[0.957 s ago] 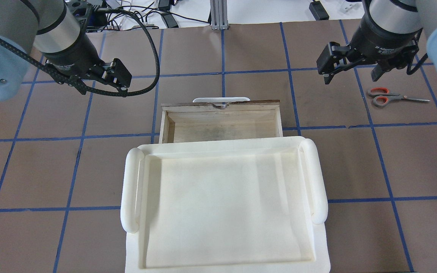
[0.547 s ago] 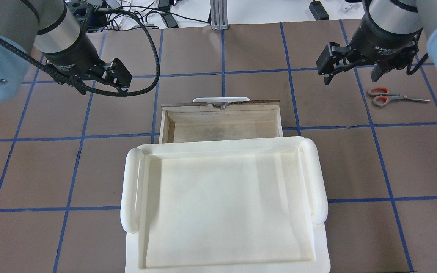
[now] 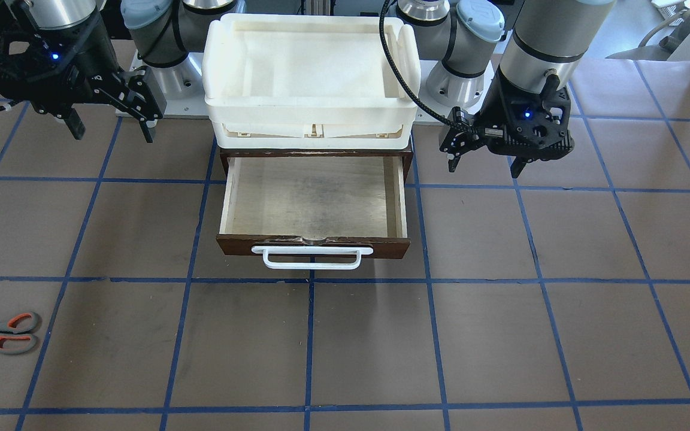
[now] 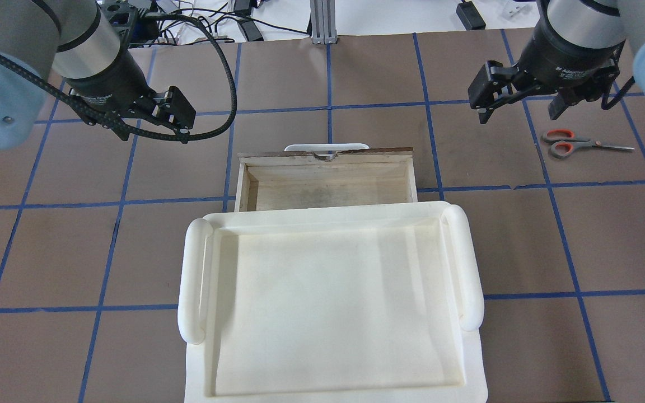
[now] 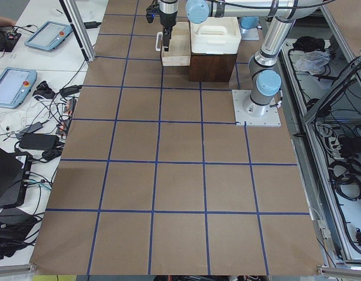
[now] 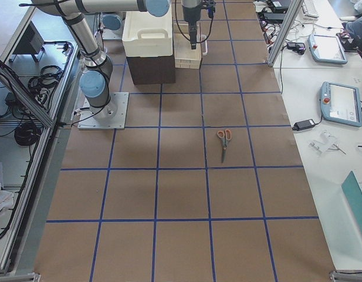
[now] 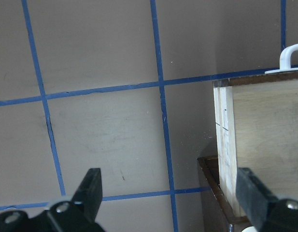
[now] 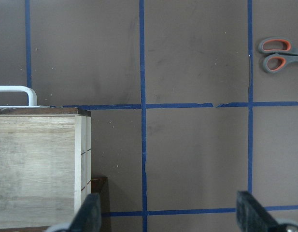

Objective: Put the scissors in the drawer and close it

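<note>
The scissors (image 4: 574, 144) lie flat on the table (image 4: 356, 73) at the upper right of the overhead view, handles toward the frame's centre and blades pointing right. They are well apart from the drawer (image 4: 328, 190), which stands pulled open and empty at centre frame.

The right end effector (image 4: 518, 113) hovers just up and left of the scissors with its fingers spread and holding nothing. The left end effector (image 3: 484, 167) hangs off the drawer's other side, also spread and empty.

This looks like the reach stage, with no grasp yet made. Next, the right arm likely needs to shift over the handles and descend until its fingertips almost meet the table, since the scissors sit so low.

Bare table surrounds the scissors. The white tray (image 4: 194, 280) overhangs the drawer's rear, so only the front strip behind the drawer's handle is open for the drop.
</note>
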Motion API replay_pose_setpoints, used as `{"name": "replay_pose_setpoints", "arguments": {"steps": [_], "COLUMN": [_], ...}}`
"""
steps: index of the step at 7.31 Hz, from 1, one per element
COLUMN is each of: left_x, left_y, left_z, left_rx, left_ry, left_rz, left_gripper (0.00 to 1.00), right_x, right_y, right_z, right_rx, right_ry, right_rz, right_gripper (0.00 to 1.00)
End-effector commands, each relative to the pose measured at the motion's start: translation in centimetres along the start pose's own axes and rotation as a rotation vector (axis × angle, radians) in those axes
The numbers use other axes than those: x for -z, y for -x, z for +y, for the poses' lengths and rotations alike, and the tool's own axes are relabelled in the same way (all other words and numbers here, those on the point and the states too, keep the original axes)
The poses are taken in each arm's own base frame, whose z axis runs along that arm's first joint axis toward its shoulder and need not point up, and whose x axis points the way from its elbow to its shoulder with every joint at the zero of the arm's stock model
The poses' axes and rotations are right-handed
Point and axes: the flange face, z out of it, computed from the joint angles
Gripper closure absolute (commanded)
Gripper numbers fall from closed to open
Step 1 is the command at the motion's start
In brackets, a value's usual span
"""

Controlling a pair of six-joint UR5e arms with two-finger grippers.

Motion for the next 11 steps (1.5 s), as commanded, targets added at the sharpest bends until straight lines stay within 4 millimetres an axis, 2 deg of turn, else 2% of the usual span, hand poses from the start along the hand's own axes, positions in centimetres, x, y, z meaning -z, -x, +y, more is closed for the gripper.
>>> {"name": "replay_pose_setpoints", "arguments": {"steps": [1,7,9,11], "left_x": [-0.7,-0.5,-0.5,-0.6], "left_y": [0.0,0.0,0.0,0.0], "left_z": [-0.4,0.0,0.1,0.0], "left_rx": [0.000,-0.011,-0.011,-0.002], "left_ry": [0.011,0.006,0.005,0.008], "left_rz": [0.001,-0.003,-0.001,0.002], "left_gripper": [0.00,0.00,0.00,0.00], "right_x": [-0.2,-0.9,-0.9,-1.6], "right_y": [0.1,0.1,-0.3,-0.8], "right_z": [0.0,-0.1,0.1,0.4], "right_rx": [0.001,0.000,0.003,0.002], "right_ry": [0.006,0.032,0.038,0.094], "right_rz": [-0.002,0.016,0.063,0.072], "right_gripper": [0.00,0.00,0.00,0.00]}}
